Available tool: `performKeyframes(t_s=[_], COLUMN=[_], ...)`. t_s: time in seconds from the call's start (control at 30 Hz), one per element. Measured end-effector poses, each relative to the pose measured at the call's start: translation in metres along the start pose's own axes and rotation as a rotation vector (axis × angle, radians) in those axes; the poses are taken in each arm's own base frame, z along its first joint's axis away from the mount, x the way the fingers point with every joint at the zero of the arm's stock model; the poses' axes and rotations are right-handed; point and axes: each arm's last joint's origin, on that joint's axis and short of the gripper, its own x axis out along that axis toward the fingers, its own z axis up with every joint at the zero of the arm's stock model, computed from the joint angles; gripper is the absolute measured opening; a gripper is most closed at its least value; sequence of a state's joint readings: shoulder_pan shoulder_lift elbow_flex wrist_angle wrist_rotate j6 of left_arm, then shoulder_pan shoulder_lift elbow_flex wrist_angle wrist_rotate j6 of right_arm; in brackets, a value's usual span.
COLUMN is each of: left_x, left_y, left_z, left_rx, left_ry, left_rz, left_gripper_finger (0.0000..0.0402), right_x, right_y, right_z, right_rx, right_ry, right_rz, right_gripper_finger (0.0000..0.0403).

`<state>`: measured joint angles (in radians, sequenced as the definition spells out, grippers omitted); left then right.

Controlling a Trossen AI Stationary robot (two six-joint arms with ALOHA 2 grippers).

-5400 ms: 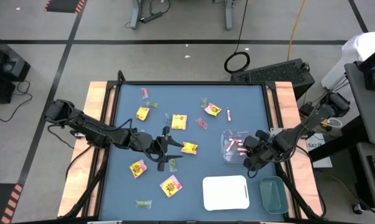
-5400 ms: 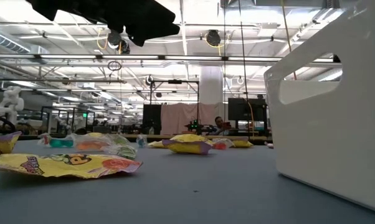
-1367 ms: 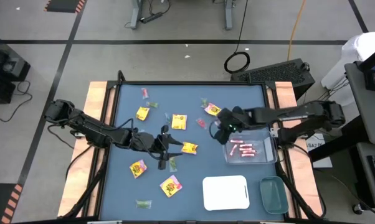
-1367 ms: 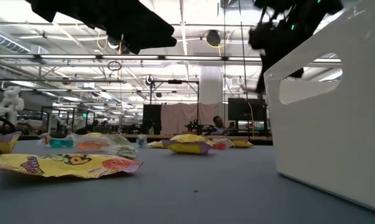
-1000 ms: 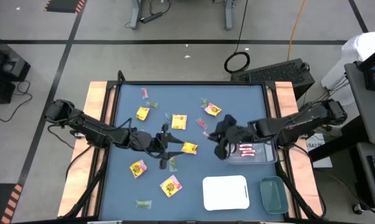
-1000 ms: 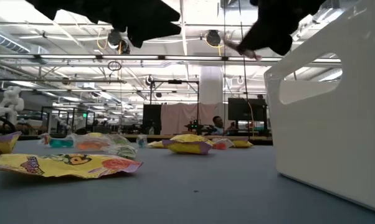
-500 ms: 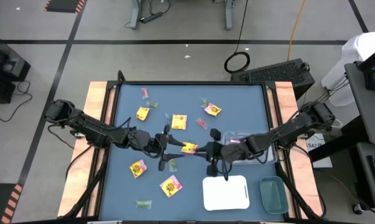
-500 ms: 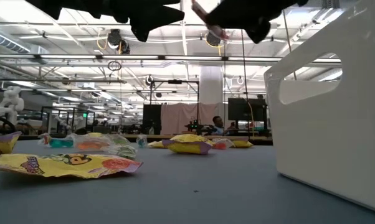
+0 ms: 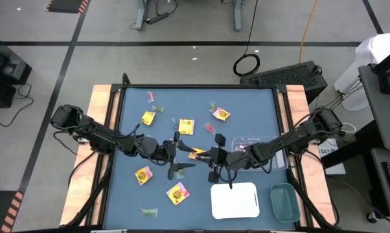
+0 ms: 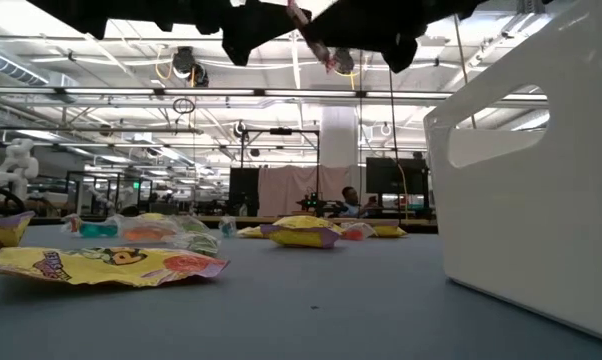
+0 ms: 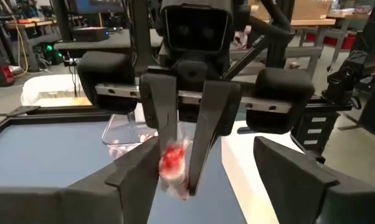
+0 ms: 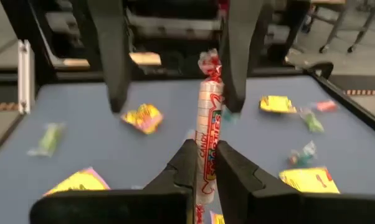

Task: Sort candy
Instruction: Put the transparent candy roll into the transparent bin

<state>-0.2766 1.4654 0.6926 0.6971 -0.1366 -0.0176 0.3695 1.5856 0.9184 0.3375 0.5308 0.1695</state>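
Note:
My right gripper [image 9: 212,157] hovers above mid-table, shut on a thin pink-red candy stick [image 12: 207,106], which also shows high in the low view [image 10: 316,38]. My left gripper [image 9: 178,155] faces it, open. Its fingers [image 12: 113,56] stand on either side of the stick's free end; whether one touches it, I cannot tell. In the left wrist view the stick [image 11: 173,163] sits between the right gripper's fingers. Yellow packets [image 9: 186,126], a pink stick [image 9: 210,127] and green pieces [image 9: 159,108] lie flat on the blue table. My right gripper pinches the candy stick between its two fingers, on the stick's near part [image 12: 205,163]. The fingers come level from the table's right and lie along the stick. The stick juts out past the fingertips toward the left gripper, lifted clear of the table.
A clear tray [image 9: 273,154] with pink sticks sits right of centre. A white tray [image 9: 234,200] and a green-tinted tray [image 9: 283,202] stand near the front right. A yellow packet [image 9: 196,153] lies under the two grippers. More packets [image 9: 177,193] lie front left.
My right gripper has carried the pink stick from beside the clear tray toward the table's left, up to the left gripper. The left gripper has stayed open and edged slightly right, so the stick's free end now lies between its fingers.

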Motion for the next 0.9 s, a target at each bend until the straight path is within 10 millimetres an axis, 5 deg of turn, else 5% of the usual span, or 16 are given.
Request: performKeyframes(t_s=[0.67, 0.9], left_x=[0.0002, 0.0002], left_y=[0.0013, 0.0002], left_z=[-0.0003, 0.0008], left_rx=[0.024, 0.030], left_ry=[0.002, -0.009], left_rz=[0.027, -0.004], left_gripper_finger=[0.0085, 0.0042], right_x=[-0.0011, -0.0045], right_y=[0.0027, 0.0082], right_z=[0.0043, 0.0030], right_rx=[0.003, 0.018], right_ry=[-0.040, -0.039], right_rz=[0.026, 0.026], right_gripper_finger=[0.0031, 0.0110])
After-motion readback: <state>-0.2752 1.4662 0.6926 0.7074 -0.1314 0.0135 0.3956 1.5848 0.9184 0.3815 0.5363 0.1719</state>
